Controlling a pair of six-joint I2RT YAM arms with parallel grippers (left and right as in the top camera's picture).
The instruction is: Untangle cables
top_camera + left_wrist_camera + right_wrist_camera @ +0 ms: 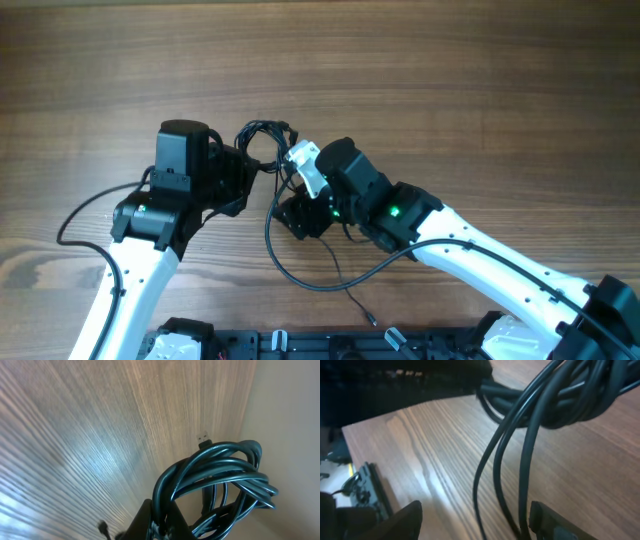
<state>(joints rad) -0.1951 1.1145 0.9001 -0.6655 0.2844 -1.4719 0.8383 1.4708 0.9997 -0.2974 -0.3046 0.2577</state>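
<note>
A knotted bundle of thin black cables [262,140] sits mid-table between the two arms. My left gripper [243,170] is shut on a loop of the bundle; the left wrist view shows coiled cables [220,475] rising from my fingers [162,522] with a USB plug [203,439] sticking out. My right gripper [303,215] is open, with cable strands [520,460] hanging between its fingers [475,520]. A long loose strand [300,270] curves toward the table's front and ends in a small plug [372,322].
A black rail with fixtures [300,345] runs along the front edge. In the right wrist view the left arm's dark body [395,380] fills the upper left. The wooden tabletop [450,80] extends around both arms.
</note>
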